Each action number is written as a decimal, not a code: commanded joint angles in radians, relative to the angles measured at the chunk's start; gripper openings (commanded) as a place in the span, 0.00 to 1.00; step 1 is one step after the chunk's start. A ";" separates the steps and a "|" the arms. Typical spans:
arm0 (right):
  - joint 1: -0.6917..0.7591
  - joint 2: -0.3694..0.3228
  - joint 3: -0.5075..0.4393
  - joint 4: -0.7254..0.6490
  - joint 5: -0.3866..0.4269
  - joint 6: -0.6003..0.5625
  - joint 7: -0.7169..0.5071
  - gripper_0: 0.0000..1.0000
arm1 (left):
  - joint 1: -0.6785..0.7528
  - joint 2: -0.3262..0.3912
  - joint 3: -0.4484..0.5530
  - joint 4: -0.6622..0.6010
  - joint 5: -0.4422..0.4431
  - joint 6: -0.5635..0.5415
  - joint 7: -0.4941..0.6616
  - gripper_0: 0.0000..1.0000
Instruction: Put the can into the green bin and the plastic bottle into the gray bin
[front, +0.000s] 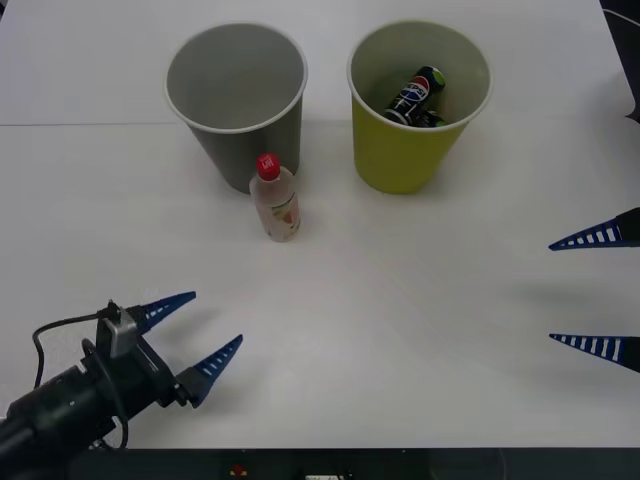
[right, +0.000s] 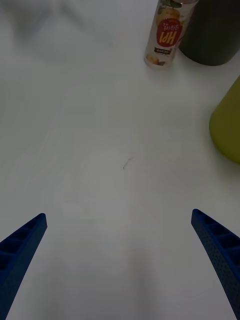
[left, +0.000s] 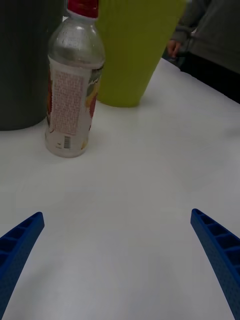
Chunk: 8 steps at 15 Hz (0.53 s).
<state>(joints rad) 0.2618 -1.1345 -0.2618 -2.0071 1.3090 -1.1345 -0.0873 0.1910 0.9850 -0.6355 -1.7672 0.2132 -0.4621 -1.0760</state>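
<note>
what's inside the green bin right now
The can lies tilted inside the green bin, logo facing up. The bin's bottom beneath the can is hidden, so anything under it cannot be seen.

Front overhead, looking down; wrist views low, sharing plastic bottle (left: 72, 85).

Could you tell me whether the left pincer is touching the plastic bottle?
Apart. In the front view, bare table lies between the open left pincer and the upright plastic bottle.
</note>
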 joint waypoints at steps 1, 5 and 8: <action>0.000 0.000 0.000 0.000 0.000 0.000 0.000 1.00 | -0.078 -0.003 -0.121 0.084 0.262 -0.125 -0.210 1.00; 0.000 0.000 0.000 0.000 0.000 0.000 0.000 1.00 | -0.183 -0.003 -0.311 0.094 0.707 -0.228 -0.587 1.00; 0.000 0.000 0.000 0.000 0.000 0.000 0.000 1.00 | -0.236 -0.006 -0.369 0.094 0.859 -0.254 -0.694 1.00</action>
<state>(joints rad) 0.2618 -1.1345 -0.2618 -2.0071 1.3090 -1.1345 -0.0873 -0.0278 0.9788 -0.9854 -1.6734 1.0309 -0.7086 -1.7409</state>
